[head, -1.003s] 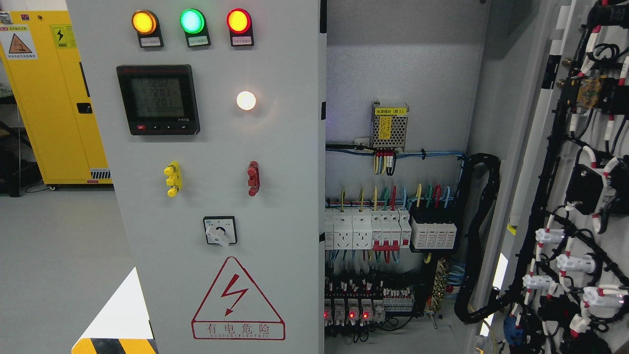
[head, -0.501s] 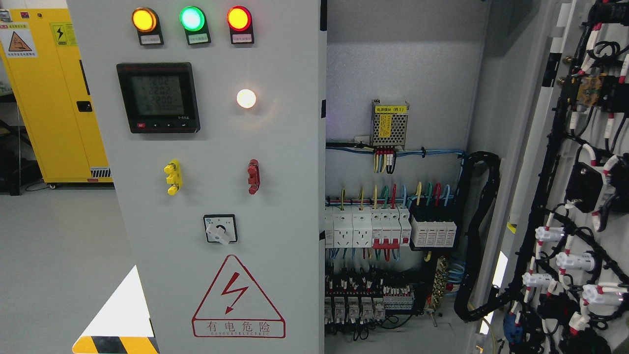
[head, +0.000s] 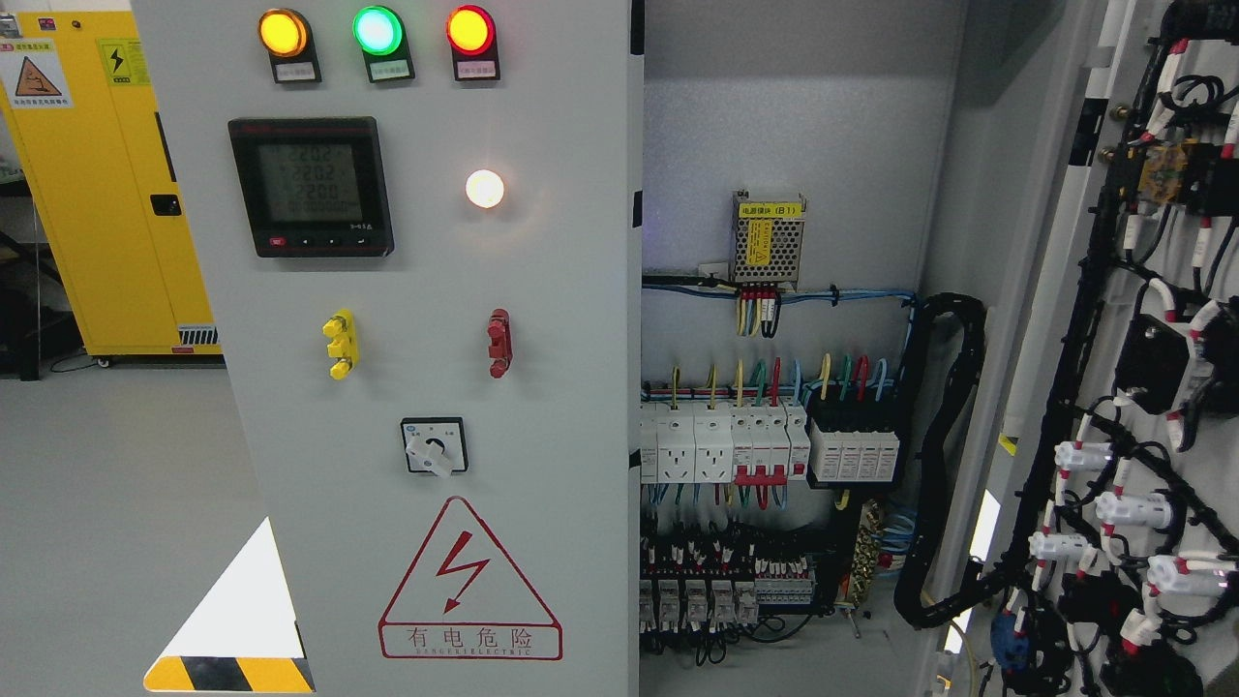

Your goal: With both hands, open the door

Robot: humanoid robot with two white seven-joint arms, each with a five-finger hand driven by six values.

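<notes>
A grey electrical cabinet fills the view. Its left door (head: 426, 387) stands shut, with three indicator lamps, a black meter (head: 310, 186), a rotary switch (head: 433, 446) and a red danger triangle (head: 469, 586). The right door (head: 1152, 387) is swung wide open at the right edge, its inner side covered in black cables and white connectors. The open compartment (head: 784, 436) shows breakers, coloured wires and a small power supply (head: 768, 240). Neither of my hands or arms shows in the view.
A yellow safety cabinet (head: 97, 194) stands at the back left on the grey floor (head: 116, 503). A yellow and black striped marking (head: 227, 673) lies at the cabinet's lower left corner. A thick black cable loop (head: 944, 465) hangs inside the compartment at the right.
The whole scene has shifted slightly upward in the picture, so the view has tilted a little down. The red lights on the lower terminal row have gone dark. The doors have not moved.
</notes>
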